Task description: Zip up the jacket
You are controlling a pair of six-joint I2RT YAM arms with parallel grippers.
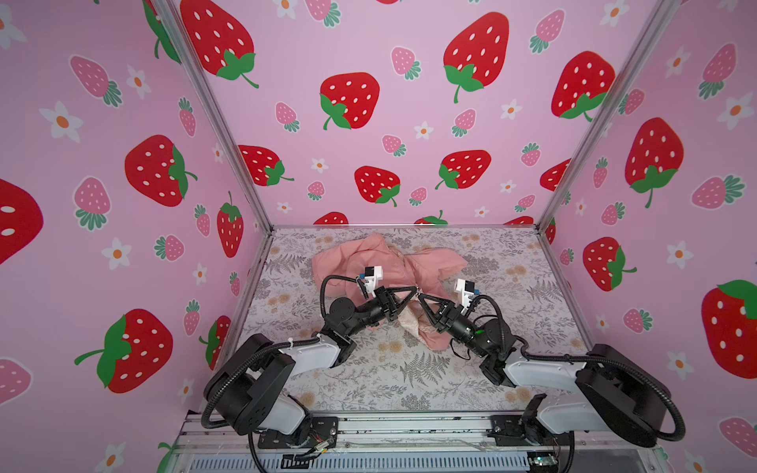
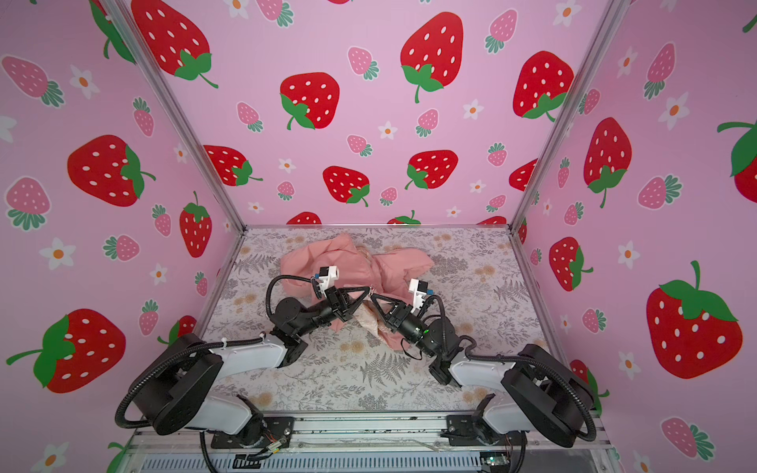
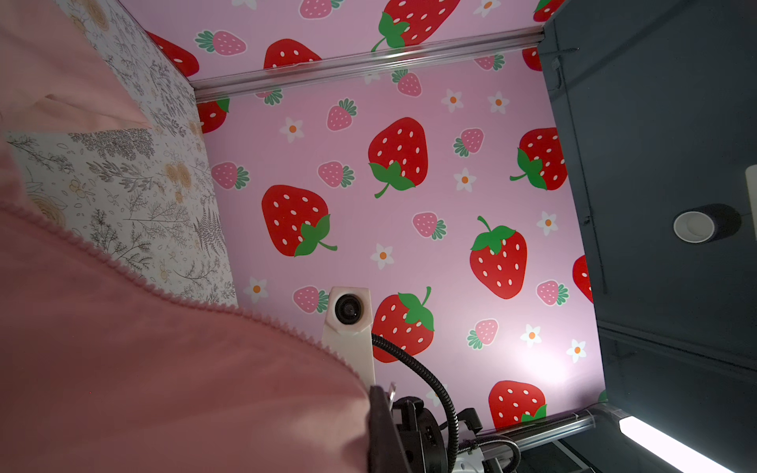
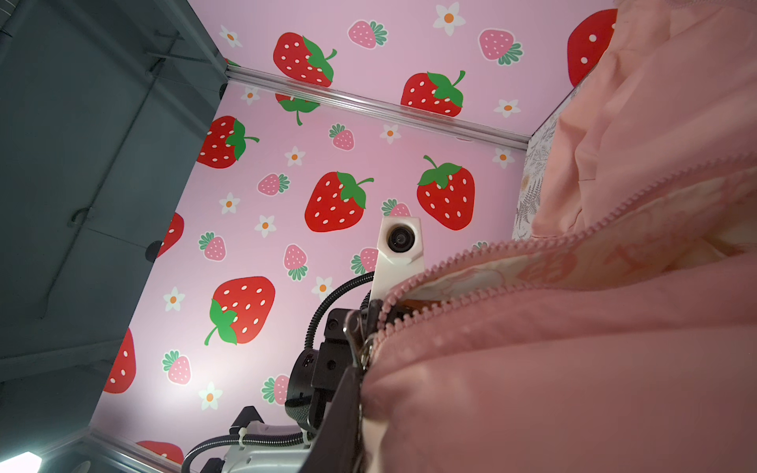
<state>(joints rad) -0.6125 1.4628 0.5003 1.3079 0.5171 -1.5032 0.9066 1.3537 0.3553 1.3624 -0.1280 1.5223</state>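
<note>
the salmon-pink jacket point(image 1: 340, 262) lies crumpled on the far half of the table point(image 1: 409, 381), sleeves spread sideways. its zip point(image 4: 508, 243) is open, showing cream lining point(image 4: 471, 278) with pink print; the metal pull point(image 4: 361, 348) sits where the teeth meet.

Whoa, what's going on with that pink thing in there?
A robot is trying to zip up a small pink jacket crumpled on the flowery table. Its left hand is shut on the jacket by the zip slider, and its right hand meets it there. The teeth beyond lie apart: not yet zipped.
</note>
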